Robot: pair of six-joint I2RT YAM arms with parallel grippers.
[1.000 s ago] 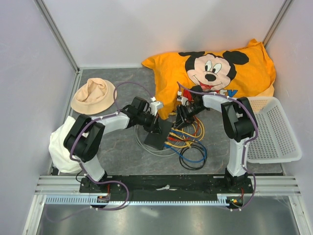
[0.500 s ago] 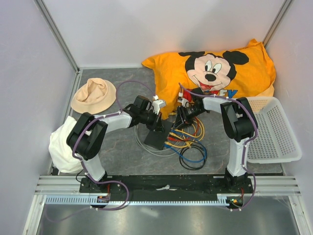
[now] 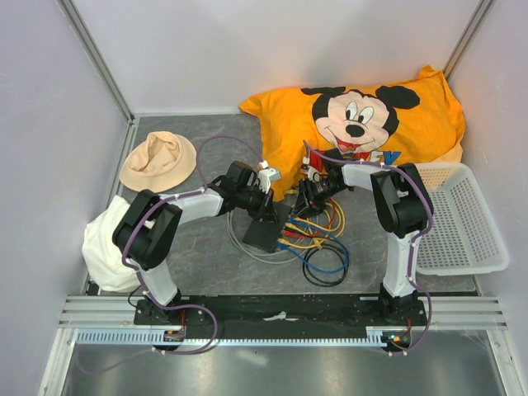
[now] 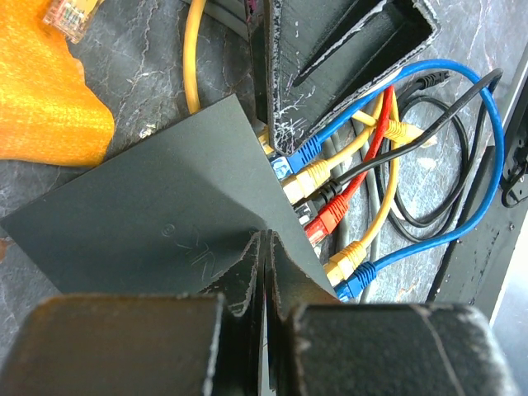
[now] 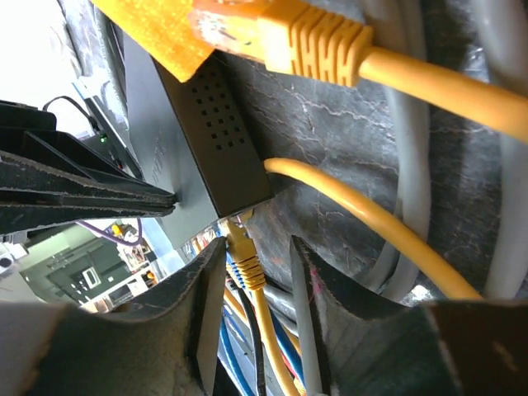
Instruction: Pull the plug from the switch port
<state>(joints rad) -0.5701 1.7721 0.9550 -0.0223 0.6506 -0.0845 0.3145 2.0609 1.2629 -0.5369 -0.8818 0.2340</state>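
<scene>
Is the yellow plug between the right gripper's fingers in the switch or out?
In: the yellow plug enters the switch corner; the right gripper is open around it.

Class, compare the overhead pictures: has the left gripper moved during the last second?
Yes, slightly. The left gripper has shifted right, toward the orange pillow, while the switch it presses on has stayed put.
</scene>
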